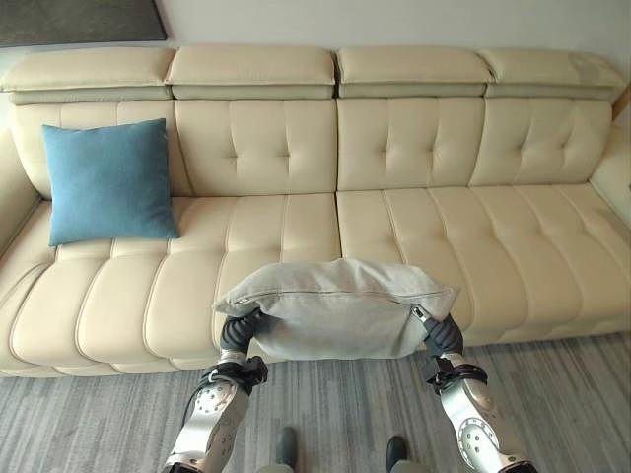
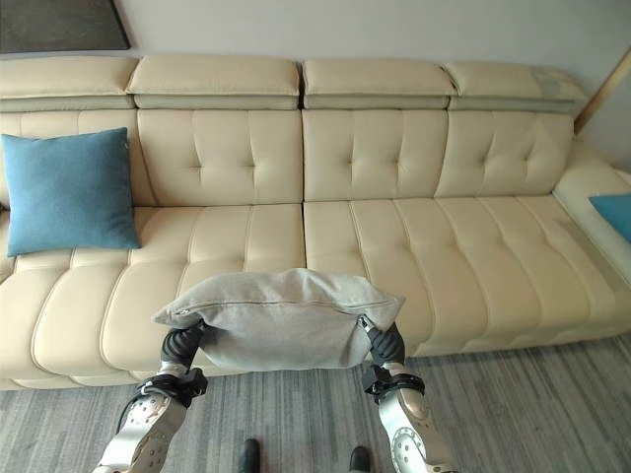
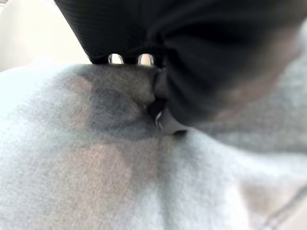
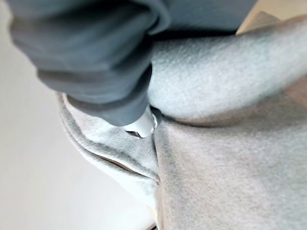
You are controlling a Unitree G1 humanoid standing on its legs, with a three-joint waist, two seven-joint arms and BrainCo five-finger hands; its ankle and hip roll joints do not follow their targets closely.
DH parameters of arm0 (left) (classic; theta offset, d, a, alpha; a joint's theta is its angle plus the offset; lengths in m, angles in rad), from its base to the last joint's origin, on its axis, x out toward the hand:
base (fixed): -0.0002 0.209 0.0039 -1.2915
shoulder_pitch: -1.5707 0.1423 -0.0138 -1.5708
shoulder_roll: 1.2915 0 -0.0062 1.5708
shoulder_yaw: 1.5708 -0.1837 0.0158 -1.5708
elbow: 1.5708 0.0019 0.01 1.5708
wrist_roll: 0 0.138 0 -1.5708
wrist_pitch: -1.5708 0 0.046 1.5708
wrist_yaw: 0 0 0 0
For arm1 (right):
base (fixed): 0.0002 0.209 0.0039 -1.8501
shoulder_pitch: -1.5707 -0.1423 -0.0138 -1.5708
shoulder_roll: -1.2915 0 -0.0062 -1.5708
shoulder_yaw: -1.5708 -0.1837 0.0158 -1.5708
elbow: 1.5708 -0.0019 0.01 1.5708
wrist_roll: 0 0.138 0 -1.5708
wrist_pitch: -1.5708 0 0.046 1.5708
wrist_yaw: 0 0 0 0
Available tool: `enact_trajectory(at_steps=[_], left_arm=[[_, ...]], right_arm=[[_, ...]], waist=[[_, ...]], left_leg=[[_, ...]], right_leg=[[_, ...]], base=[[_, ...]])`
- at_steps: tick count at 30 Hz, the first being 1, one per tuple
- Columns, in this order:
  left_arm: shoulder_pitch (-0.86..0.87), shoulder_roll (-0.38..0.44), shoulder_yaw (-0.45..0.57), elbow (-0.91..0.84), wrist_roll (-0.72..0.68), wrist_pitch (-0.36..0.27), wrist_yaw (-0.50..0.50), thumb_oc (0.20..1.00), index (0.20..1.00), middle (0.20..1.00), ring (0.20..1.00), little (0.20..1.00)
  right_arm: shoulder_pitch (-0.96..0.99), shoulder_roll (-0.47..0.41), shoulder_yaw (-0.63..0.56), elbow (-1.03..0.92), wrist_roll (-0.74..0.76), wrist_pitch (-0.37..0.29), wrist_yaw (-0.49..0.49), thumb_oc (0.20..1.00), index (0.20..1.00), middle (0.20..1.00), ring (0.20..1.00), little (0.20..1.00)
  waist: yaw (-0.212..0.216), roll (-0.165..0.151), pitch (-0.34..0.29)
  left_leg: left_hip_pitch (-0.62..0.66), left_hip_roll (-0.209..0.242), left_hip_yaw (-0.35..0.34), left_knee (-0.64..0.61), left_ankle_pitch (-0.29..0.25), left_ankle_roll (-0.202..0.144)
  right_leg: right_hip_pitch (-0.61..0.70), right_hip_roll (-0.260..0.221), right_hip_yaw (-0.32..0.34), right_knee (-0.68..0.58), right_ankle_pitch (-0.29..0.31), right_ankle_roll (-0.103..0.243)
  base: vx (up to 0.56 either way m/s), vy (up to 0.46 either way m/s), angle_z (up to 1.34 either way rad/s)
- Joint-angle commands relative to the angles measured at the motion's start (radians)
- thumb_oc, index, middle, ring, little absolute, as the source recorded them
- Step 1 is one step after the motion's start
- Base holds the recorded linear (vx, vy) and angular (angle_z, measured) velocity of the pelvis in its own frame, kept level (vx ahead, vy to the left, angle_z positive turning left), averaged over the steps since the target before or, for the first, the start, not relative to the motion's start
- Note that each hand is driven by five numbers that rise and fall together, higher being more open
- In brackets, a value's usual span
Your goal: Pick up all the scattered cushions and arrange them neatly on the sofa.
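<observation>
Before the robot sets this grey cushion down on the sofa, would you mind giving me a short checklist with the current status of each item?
1. Grey cushion off the floor, carried in front of the sofa: ok.
2. Left hand at the cushion's left end: ok; finger hold: ok.
3. Right hand at its right end: ok; finger hold: ok.
4. Seat behind the cushion free: ok.
5. Blue cushion already upright against the backrest at the left: ok.
6. Another blue cushion at the sofa's far right, placement: cannot tell.

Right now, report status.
Both hands, left and right, gripping grey cushion, one at each end. Blue cushion upright on sofa.
</observation>
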Motion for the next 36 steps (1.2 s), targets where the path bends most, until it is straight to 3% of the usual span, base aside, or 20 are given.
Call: enact_trajectory(at_steps=[1, 2, 4, 7, 10, 13, 14, 17, 20, 21, 23, 25, 27, 31, 32, 34, 36], left_arm=[[-0.122, -0.013, -0.058, -0.115, 0.053, -0.061, -0.035, 0.2, 0.2, 0.2, 0.2, 0.2], [-0.129, -0.019, -0.059, -0.118, 0.054, -0.055, -0.036, 0.2, 0.2, 0.2, 0.2, 0.2], [-0.151, -0.029, -0.062, -0.113, 0.063, -0.055, -0.03, 0.2, 0.2, 0.2, 0.2, 0.2], [-0.169, -0.036, -0.069, -0.114, 0.07, -0.066, -0.041, 0.2, 0.2, 0.2, 0.2, 0.2], [-0.175, -0.051, -0.071, -0.118, 0.061, -0.074, -0.03, 0.2, 0.2, 0.2, 0.2, 0.2], [-0.174, -0.057, -0.074, -0.12, 0.05, -0.073, -0.027, 0.2, 0.2, 0.2, 0.2, 0.2], [-0.175, -0.061, -0.075, -0.117, 0.042, -0.073, -0.024, 0.2, 0.2, 0.2, 0.2, 0.2], [-0.175, -0.063, -0.077, -0.119, 0.04, -0.071, -0.025, 0.2, 0.2, 0.2, 0.2, 0.2], [-0.173, -0.063, -0.077, -0.123, 0.044, -0.065, -0.023, 0.2, 0.2, 0.2, 0.2, 0.2], [-0.172, -0.06, -0.076, -0.131, 0.049, -0.058, -0.024, 0.2, 0.2, 0.2, 0.2, 0.2], [-0.173, -0.057, -0.076, -0.134, 0.053, -0.057, -0.023, 0.2, 0.2, 0.2, 0.2, 0.2], [-0.181, -0.053, -0.076, -0.135, 0.053, -0.054, -0.019, 0.2, 0.2, 0.2, 0.2, 0.2], [-0.186, -0.054, -0.076, -0.131, 0.055, -0.055, -0.014, 0.2, 0.2, 0.2, 0.2, 0.2], [-0.183, -0.056, -0.071, -0.132, 0.047, -0.059, -0.016, 0.2, 0.2, 0.2, 0.2, 0.2], [-0.169, -0.051, -0.075, -0.136, 0.051, -0.054, -0.021, 0.2, 0.2, 0.2, 0.2, 0.2], [-0.163, -0.051, -0.079, -0.135, 0.052, -0.054, -0.022, 0.2, 0.2, 0.2, 0.2, 0.2], [-0.151, -0.036, -0.08, -0.138, 0.054, -0.044, -0.028, 0.2, 0.2, 0.2, 0.2, 0.2]], right_arm=[[-0.097, 0.045, 0.034, -0.139, -0.009, -0.053, 0.07, 0.2, 0.2, 0.2, 0.2, 0.2], [-0.101, 0.04, 0.033, -0.139, -0.015, -0.055, 0.065, 0.2, 0.2, 0.2, 0.2, 0.2], [-0.106, 0.031, 0.028, -0.143, -0.03, -0.062, 0.056, 0.2, 0.2, 0.2, 0.2, 0.2], [-0.11, 0.027, 0.018, -0.155, -0.055, -0.076, 0.033, 0.2, 0.2, 0.2, 0.2, 0.2], [-0.134, 0.008, 0.02, -0.164, -0.09, -0.084, 0.018, 0.2, 0.2, 0.2, 0.2, 0.2], [-0.159, -0.02, 0.024, -0.178, -0.131, -0.08, 0.0, 0.2, 0.2, 0.2, 0.2, 0.2], [-0.18, -0.04, 0.036, -0.2, -0.168, -0.071, -0.003, 0.2, 0.2, 0.2, 0.2, 0.2], [-0.187, -0.053, 0.039, -0.207, -0.187, -0.066, -0.01, 0.2, 0.2, 0.2, 0.2, 0.2], [-0.191, -0.056, 0.042, -0.21, -0.189, -0.063, -0.013, 0.2, 0.2, 0.2, 0.2, 0.2], [-0.193, -0.056, 0.043, -0.208, -0.189, -0.058, -0.015, 0.2, 0.2, 0.2, 0.2, 0.2], [-0.196, -0.054, 0.042, -0.205, -0.188, -0.06, -0.018, 0.2, 0.2, 0.2, 0.2, 0.2], [-0.196, -0.049, 0.033, -0.205, -0.186, -0.062, -0.029, 0.2, 0.2, 0.2, 0.2, 0.2], [-0.198, -0.045, 0.031, -0.203, -0.186, -0.066, -0.037, 0.2, 0.2, 0.2, 0.2, 0.2], [-0.195, -0.041, 0.028, -0.208, -0.192, -0.062, -0.043, 0.2, 0.2, 0.2, 0.2, 0.2], [-0.182, -0.035, 0.029, -0.218, -0.213, -0.055, -0.041, 0.2, 0.2, 0.2, 0.2, 0.2], [-0.177, -0.031, 0.031, -0.216, -0.218, -0.058, -0.038, 0.2, 0.2, 0.2, 0.2, 0.2], [-0.175, -0.02, 0.037, -0.219, -0.23, -0.042, -0.032, 0.2, 0.2, 0.2, 0.2, 0.2]], waist=[[0.009, 0.007, 0.052], [-0.002, 0.008, 0.057], [-0.019, 0.004, 0.064], [-0.028, -0.012, 0.046], [-0.034, -0.014, 0.017], [-0.036, -0.006, -0.001], [-0.027, -0.005, -0.001], [-0.018, -0.013, 0.01], [-0.006, -0.032, 0.014], [0.01, -0.051, 0.023], [0.025, -0.052, 0.032], [0.046, -0.043, 0.043], [0.051, -0.045, 0.046], [0.062, -0.029, 0.032], [0.058, -0.018, 0.014], [0.055, -0.022, 0.003], [0.058, -0.036, -0.011]], left_leg=[[0.122, -0.022, 0.003, 0.019, -0.152, 0.023], [0.138, -0.029, -0.006, 0.012, -0.158, 0.024], [0.16, -0.04, -0.028, 0.015, -0.171, 0.022], [0.183, -0.05, -0.043, 0.013, -0.196, 0.015], [0.191, -0.022, -0.037, 0.037, -0.214, -0.007], [0.189, 0.006, -0.047, 0.094, -0.204, -0.026], [0.163, 0.012, -0.038, 0.2, -0.162, -0.055], [0.123, 0.019, -0.021, 0.233, -0.143, -0.058], [0.063, 0.012, -0.018, 0.23, -0.168, -0.043], [-0.014, 0.0, -0.023, 0.212, -0.164, -0.034], [-0.066, 0.0, -0.032, 0.176, -0.114, -0.035], [-0.147, 0.003, -0.003, 0.103, -0.025, -0.043], [-0.176, 0.006, 0.027, 0.08, -0.013, -0.045], [-0.157, 0.023, 0.064, 0.021, 0.004, -0.049], [-0.133, 0.026, 0.052, 0.019, 0.035, -0.05], [-0.121, 0.023, 0.052, 0.02, 0.035, -0.047], [-0.085, 0.012, 0.068, 0.033, 0.009, -0.02]], right_leg=[[0.019, 0.068, -0.014, -0.055, -0.014, -0.022], [-0.03, 0.108, -0.036, -0.099, -0.005, -0.028], [-0.058, 0.136, -0.062, -0.163, 0.014, -0.025], [-0.003, 0.144, -0.066, -0.236, 0.015, -0.04], [0.036, 0.171, -0.059, -0.243, 0.01, -0.064], [0.073, 0.186, -0.071, -0.247, -0.012, -0.083], [0.119, 0.193, -0.081, -0.26, -0.038, -0.101], [0.153, 0.185, -0.085, -0.272, -0.056, -0.107], [0.174, 0.169, -0.081, -0.281, -0.067, -0.106], [0.197, 0.159, -0.073, -0.288, -0.074, -0.105], [0.219, 0.161, -0.066, -0.292, -0.084, -0.106], [0.259, 0.175, -0.06, -0.298, -0.109, -0.11], [0.273, 0.175, -0.058, -0.298, -0.121, -0.109], [0.309, 0.186, -0.038, -0.292, -0.143, -0.108], [0.339, 0.186, -0.025, -0.292, -0.154, -0.107], [0.351, 0.176, -0.018, -0.292, -0.162, -0.102], [0.358, 0.148, 0.008, -0.263, -0.175, -0.095]], base=[[0.14, -0.02, -0.02], [0.15, -0.042, 0.09], [0.22, -0.072, 0.49], [0.25, -0.14, 0.17], [0.26, -0.184, 0.27], [0.32, -0.2, 0.3], [0.19, -0.104, 0.25], [0.15, -0.063, 0.1], [0.13, -0.041, 0.11], [0.15, -0.026, 0.1], [0.18, 0.001, 0.05], [0.18, 0.045, -0.07], [0.15, 0.06, 0.03], [0.22, 0.118, -0.19], [0.28, 0.157, -0.63], [0.26, 0.164, -0.42], [0.27, 0.226, -0.26]])
